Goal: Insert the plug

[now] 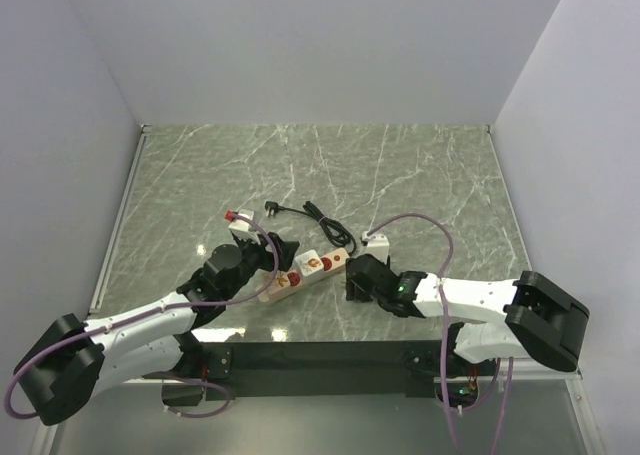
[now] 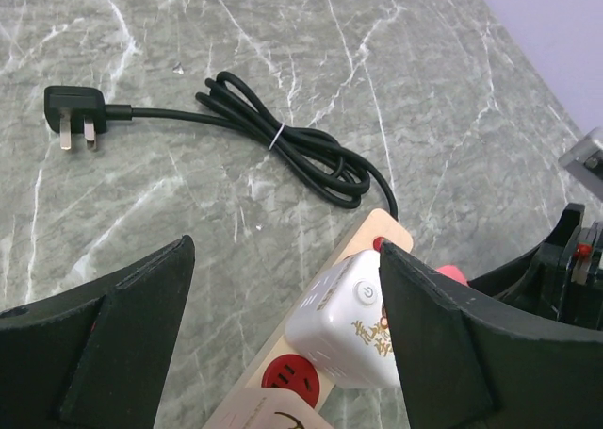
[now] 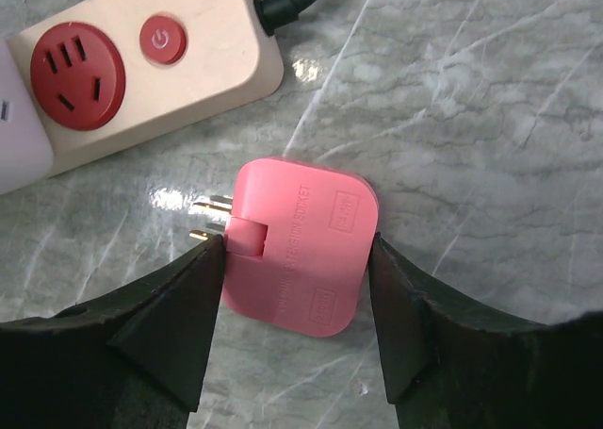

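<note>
A pink adapter plug (image 3: 311, 231) lies flat on the marble, its brass prongs pointing left toward the beige power strip (image 3: 212, 61). My right gripper (image 3: 300, 247) straddles it, with both fingers touching its sides. The strip has a free red socket (image 3: 77, 75) beside its red switch (image 3: 163, 40). A white cube adapter (image 2: 349, 325) sits plugged into the strip (image 2: 273, 405). My left gripper (image 2: 285, 250) is wide open above the strip, its right finger next to the cube. In the top view the left gripper (image 1: 278, 258) and the right gripper (image 1: 352, 275) flank the strip (image 1: 298, 275). The pink plug is hidden there.
The strip's black cable (image 2: 292, 151) lies bundled behind it and ends in a black plug (image 2: 73, 108). A small white block with a red top (image 1: 240, 220) and another white block (image 1: 375, 241) are mounted on my arms. Walls enclose the table on three sides.
</note>
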You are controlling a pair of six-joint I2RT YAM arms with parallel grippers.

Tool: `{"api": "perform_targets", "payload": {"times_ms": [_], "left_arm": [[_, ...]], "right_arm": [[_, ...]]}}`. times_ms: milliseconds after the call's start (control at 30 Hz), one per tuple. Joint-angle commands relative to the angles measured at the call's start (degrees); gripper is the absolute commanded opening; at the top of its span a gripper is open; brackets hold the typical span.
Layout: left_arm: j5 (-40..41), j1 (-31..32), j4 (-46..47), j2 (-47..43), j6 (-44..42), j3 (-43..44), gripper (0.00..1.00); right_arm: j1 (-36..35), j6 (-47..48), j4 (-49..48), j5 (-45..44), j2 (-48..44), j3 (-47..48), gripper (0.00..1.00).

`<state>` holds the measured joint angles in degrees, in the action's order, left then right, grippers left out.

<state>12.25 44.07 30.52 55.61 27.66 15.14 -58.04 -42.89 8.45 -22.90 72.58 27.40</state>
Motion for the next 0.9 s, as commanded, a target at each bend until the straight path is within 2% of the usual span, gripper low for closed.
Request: {"api": "perform_targets", "payload": {"times_ms": [0,333,600,700,767,867], "left_arm": [[-1.0,-0.2,1.1,-1.6,-0.6,1.5,0.85],[-1.7,-0.2,1.2,-3.1,-0.3,0.6,0.85],[-1.7,-0.2,0.8,-4.4,-0.2,0.1,0.85],[-1.8,-0.2,1.0,-4.2,-0.2,0.1,0.85],[-1.9,-0.3,1.2,-4.0,-0.2,0.0,0.85],[-2.1,-0.2,1.1,-3.6,-0.2,0.1,0.85]], "right_arm": [[-1.9,-2.4,5.3,0.0,0.4,1.2,0.65],[-6.1,-3.7,11.2,-3.1,2.0,5.2,0.78],[-7.4,-4.6,12.4,-3.0,3.4,5.6,0.80],[-8.2,-4.7,12.6,-3.6,3.3,5.6,0.74],[-8.2,-4.5,12.0,-3.6,2.9,5.1,0.73],[-8.2,-2.9,9.4,-3.0,3.0,4.6,0.77]]}}
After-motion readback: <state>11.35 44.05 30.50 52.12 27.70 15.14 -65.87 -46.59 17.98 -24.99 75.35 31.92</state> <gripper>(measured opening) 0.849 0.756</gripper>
